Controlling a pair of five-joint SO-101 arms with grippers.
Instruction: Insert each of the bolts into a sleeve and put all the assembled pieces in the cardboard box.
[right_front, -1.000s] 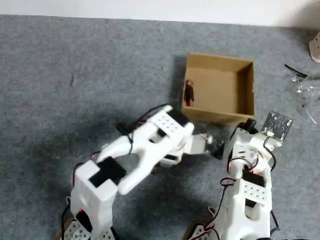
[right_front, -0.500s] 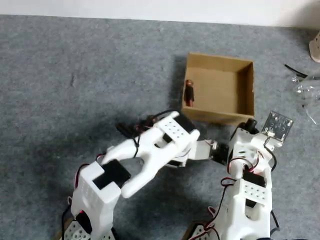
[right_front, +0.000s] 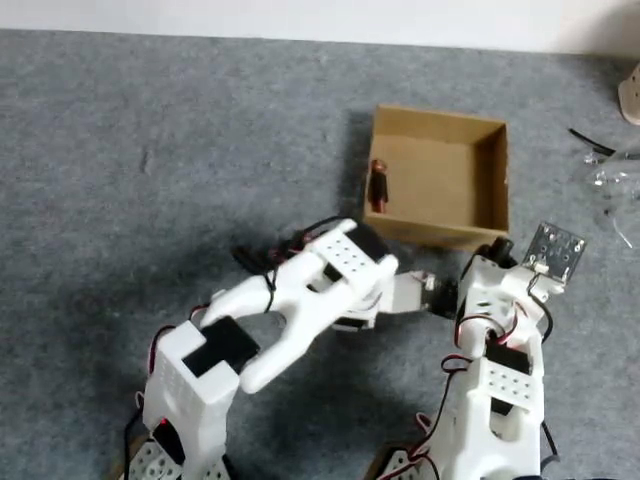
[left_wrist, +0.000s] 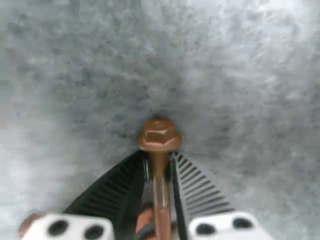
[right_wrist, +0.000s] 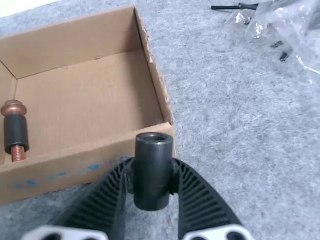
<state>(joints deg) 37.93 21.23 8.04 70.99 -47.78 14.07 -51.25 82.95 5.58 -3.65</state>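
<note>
Grey, short-piled carpet covers the whole work surface. On the near side of the cardboard box, both arms rise from the near edge and their grippers are apart, the right one at the box's near right corner, the left one down at the carpet, nearer and further left.

The left gripper is clamped on a copper-coloured bolt. The shank runs between the ribbed black fingers, and the flanged hex head pokes out past the tips, over bare carpet.

The right gripper grips a black sleeve by its sides. The sleeve's open bore faces the wrist camera and it hangs just in front of the box's near wall. Bolt and sleeve are still apart.

The box is open-topped with brown walls, and its base sits flat on the carpet. One assembled piece lies on its floor close along the left wall. It is a copper bolt through a black sleeve, with the head towards the box's far wall and the threaded tip towards the near one.

To the right of the box and well apart from it, crumpled clear plastic bags lie with a thin black cable. Beyond the box, the carpet ends at a pale wall.
</note>
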